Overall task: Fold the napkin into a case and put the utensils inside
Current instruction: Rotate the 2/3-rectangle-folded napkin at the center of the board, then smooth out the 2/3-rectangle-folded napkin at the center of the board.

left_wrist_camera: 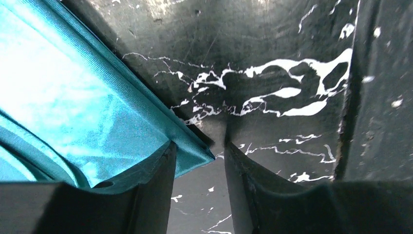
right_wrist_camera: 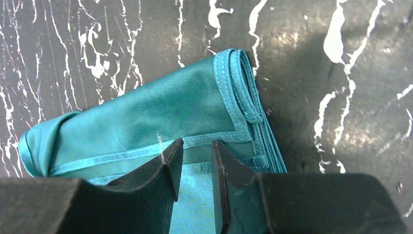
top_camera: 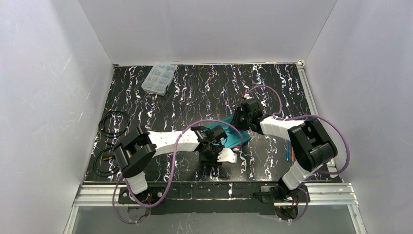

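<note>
While the napkin (top_camera: 237, 138) is lying as a narrow, multi-layered fold at the middle of the tabletop (top_camera: 204, 92), it is being met from opposite ends. The left pincer (left_wrist_camera: 199, 145) is standing with jaws apart around one pointed corner, and the cloth tip is touching only the inner face of one finger (left_wrist_camera: 163, 185). The right pincer (right_wrist_camera: 196, 142) is bearing down on the stitched hem with a narrow gap showing; whether it is clamping a layer cannot be told.

Risks, as judged: the left jaws are likely catching only the very tip, so the corner may be slipping free under tension. The right fingers may be taking one layer alone, so a pull would be peeling the stacked hems apart — undoing the fold. A thin blue piece (top_camera: 288, 150), possibly a utensil, is lying beside the right arm (top_camera: 311, 141) — outside the cloth.
</note>
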{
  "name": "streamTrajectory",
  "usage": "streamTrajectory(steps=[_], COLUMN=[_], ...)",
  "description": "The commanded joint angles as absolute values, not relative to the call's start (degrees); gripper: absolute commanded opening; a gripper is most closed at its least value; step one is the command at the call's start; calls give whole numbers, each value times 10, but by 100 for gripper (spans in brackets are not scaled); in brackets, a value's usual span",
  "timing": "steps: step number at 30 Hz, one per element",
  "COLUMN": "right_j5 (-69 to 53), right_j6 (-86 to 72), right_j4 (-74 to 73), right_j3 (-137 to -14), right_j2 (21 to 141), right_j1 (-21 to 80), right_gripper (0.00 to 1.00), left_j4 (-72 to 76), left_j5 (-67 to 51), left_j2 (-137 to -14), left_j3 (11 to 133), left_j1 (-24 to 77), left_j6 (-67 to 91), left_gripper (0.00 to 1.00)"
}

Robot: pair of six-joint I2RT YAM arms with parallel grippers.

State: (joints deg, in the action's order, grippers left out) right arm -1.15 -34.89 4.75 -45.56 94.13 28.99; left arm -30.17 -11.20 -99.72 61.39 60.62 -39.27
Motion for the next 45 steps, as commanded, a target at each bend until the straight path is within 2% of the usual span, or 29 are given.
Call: streamTrajectory(steps=[1, 10, 15, 19, 24, 28, 31, 35, 38, 40, 45], right_j5=[28, 18, 33, 36, 22, 11, -5, -25, -15, -14, -21], right_j6=[-377, -429, -441, -435, -392, -341, -330, -325, -318, -317, -326], right_j4=[25, 20, -34, -53, -56, -21, 18, 29, 36, 46, 61], right_j3=[-428, -343, -324, -335, -406, -469, -500, -514, -497, -484, -453], right_j2=[910, 800, 717, 675, 713, 771, 821, 877, 889, 888, 884], right_j1=[290, 298, 300, 300, 300, 300, 300, 300, 300, 300, 300], right_gripper=[36, 38, 39, 43, 45, 45, 43, 40, 38, 37, 33], left_j4=[-297, -213, -215, -275, -359, -416, -425, -363, -310, -308, -304], left_j5=[-74, 31, 38, 6, -112, -192, -207, -207, -215, -225, -240], left_j2=[-973, -913, -879, -838, -746, -727, -735, -715, -746, -793, -880], left_j3=[566, 456, 466, 487, 482, 545, 566, 520, 528, 580, 670], left_j1=[607, 600, 569, 542, 524, 473, 443, 430, 414, 398, 378], left_j6=[-481, -597, -621, -632, -669, -610, -590, -627, -571, -500, -327], left_gripper=[38, 35, 36, 40, 48, 50, 50, 50, 50, 50, 43])
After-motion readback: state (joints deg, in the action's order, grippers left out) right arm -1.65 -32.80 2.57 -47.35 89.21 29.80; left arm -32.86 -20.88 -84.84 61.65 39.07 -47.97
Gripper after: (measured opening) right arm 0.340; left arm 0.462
